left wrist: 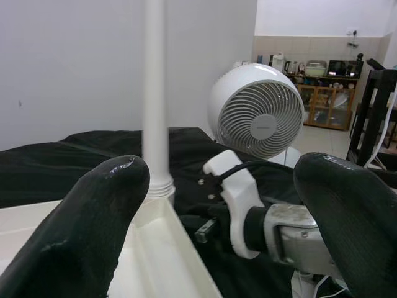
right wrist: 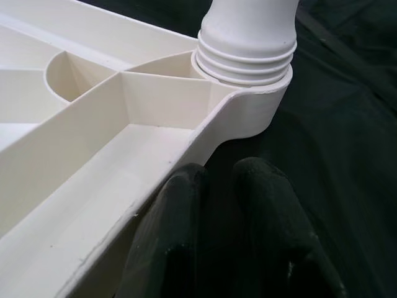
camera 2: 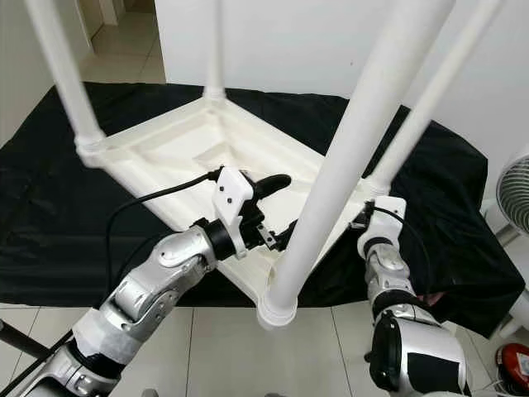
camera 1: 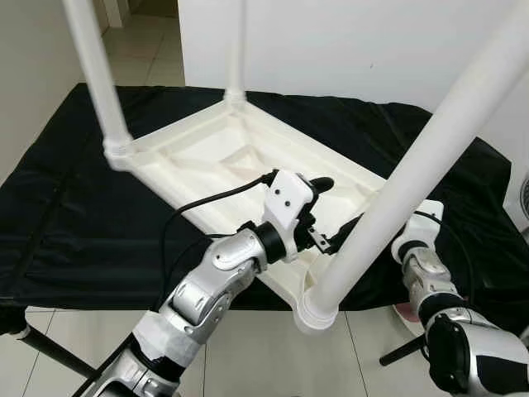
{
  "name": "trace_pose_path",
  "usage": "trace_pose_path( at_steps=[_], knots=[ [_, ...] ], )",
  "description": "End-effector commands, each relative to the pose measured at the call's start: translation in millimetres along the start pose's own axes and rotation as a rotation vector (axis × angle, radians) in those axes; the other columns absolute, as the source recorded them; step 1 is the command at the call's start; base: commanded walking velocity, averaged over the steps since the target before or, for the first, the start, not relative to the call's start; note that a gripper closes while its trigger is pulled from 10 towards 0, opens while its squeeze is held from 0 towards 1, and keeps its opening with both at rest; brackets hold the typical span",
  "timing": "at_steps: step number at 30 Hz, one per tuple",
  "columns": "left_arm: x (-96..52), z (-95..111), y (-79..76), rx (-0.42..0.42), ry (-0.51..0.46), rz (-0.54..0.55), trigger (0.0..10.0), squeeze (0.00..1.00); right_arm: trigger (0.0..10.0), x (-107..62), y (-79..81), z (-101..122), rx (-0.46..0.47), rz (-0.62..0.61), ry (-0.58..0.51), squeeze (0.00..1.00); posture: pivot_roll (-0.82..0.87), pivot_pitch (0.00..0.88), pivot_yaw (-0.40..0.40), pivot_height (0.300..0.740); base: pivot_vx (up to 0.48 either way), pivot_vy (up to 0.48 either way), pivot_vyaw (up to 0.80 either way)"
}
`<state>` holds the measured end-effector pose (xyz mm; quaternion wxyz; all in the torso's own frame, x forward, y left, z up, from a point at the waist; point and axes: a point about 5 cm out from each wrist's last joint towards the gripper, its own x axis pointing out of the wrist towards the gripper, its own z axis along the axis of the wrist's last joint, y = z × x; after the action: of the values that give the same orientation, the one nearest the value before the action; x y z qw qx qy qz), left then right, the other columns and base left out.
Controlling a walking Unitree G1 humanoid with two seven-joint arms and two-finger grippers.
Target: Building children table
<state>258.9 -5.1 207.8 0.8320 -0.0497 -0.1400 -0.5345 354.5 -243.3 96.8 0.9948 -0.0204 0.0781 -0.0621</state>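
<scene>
White plastic children's table [camera 1: 248, 153] is lying upside down on the black cloth-covered bench [camera 1: 66, 215], legs up. Left gripper [camera 2: 277, 211], fingers spread wide, is hovering near the front leg [camera 2: 331, 190]. Right gripper [right wrist: 229, 242], fingers together, is sitting against the tabletop's right edge.

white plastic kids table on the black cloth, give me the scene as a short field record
table: white plastic children's table, upside down on a black cloth
legs: four white round legs, all seated in corner sockets; nearest leg
left gripper: open, over the table's near edge beside the nearest leg
right gripper: shut, against the table's rim near a leg socket
background: white round fan on the floor beyond the cloth
</scene>
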Motion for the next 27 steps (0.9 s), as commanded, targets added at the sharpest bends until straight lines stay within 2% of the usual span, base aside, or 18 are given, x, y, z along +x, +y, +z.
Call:
trace_pose_path(
  at_steps=[1,12,16,19,21,27],
  knots=[
    [5.4,3.0,-15.3,-0.004,-0.01,-0.17,10.0,0.0,10.0,4.1,14.0,7.2,-0.019,0.071,-0.018,0.0,0.01,0.013,-0.03,0.74,0.0,0.0,0.0],
    [4.9,5.2,-15.2,-0.01,-0.006,-0.144,10.0,0.0,10.0,9.4,27.9,15.9,-0.036,0.122,-0.02,0.0,0.03,0.028,-0.021,0.74,0.0,0.0,0.0],
    [4.6,4.5,-12.8,0.002,0.002,-0.132,10.0,0.0,10.0,9.3,24.5,17.0,-0.019,0.102,-0.032,0.0,0.04,0.03,-0.025,0.74,0.0,0.0,0.0],
    [-2.6,1.8,-3.0,0.027,0.029,-0.111,10.0,0.0,10.0,6.0,11.8,17.6,0.019,0.064,-0.082,0.0,0.03,0.025,-0.028,0.74,0.0,0.0,0.0],
    [-2.6,1.8,-3.0,0.027,0.029,-0.111,10.0,0.0,10.0,6.0,11.8,17.6,0.019,0.064,-0.082,0.0,0.03,0.025,-0.028,0.74,0.0,0.0,0.0],
    [-19.9,-0.6,14.3,0.052,0.07,-0.11,10.0,0.0,10.0,-0.8,6.6,18.7,0.031,0.074,-0.18,0.0,0.01,0.014,-0.032,0.74,0.0,0.0,0.0]
  ],
)
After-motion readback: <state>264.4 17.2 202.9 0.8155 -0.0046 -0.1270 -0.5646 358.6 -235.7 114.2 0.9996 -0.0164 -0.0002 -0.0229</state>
